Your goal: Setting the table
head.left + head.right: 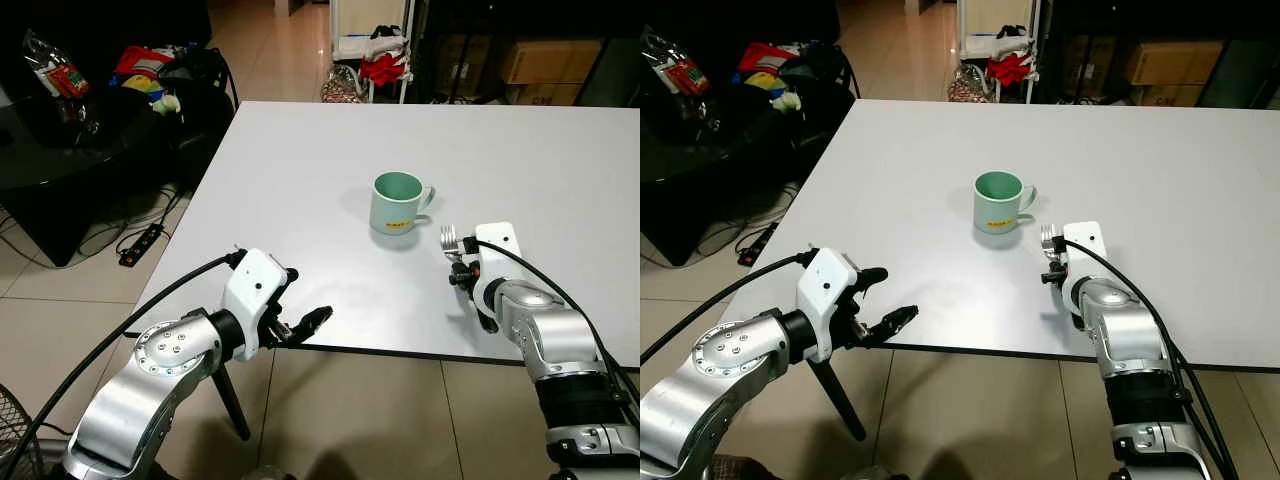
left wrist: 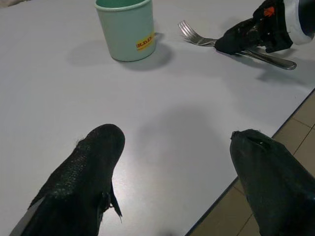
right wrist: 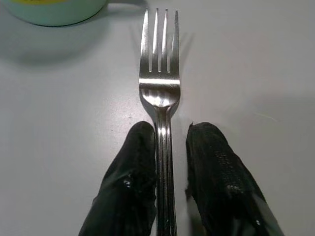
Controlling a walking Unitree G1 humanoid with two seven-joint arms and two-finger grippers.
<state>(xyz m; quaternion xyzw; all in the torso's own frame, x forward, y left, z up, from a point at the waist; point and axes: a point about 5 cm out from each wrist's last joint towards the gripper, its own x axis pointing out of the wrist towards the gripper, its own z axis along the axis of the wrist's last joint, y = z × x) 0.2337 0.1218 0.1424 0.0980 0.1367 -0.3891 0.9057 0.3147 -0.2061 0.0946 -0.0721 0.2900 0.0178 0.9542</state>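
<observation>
**White bench, one mug, one fork**

White laminate bench (image 1: 300, 180) takes up most of what we're looking at, and it's pretty bare so far. Sitting on it near the middle is a pale green mug (image 1: 397, 203) with a small yellow label, upright, handle toward our right side. From the head views we can see down into the top of it and nothing shows inside, so we'd call it empty.

Our left hand (image 1: 305, 325) hovers at the near edge of the bench, fingers spread wide with nothing between them.

Our right hand (image 3: 170, 169) is down on the bench just right of the mug, its two fingers nipped in close on either side of the handle of a steel fork (image 3: 160, 93). The fork lies flat, tines pointing away from us toward the mug, near it but not touching.

Handling-wise, we reckon the fork is light, stiff and slick, so it could slip or swivel. Gripping at the narrow handle just behind the neck looks sensible. The mug looks ceramic, so heavier and chippable.
</observation>
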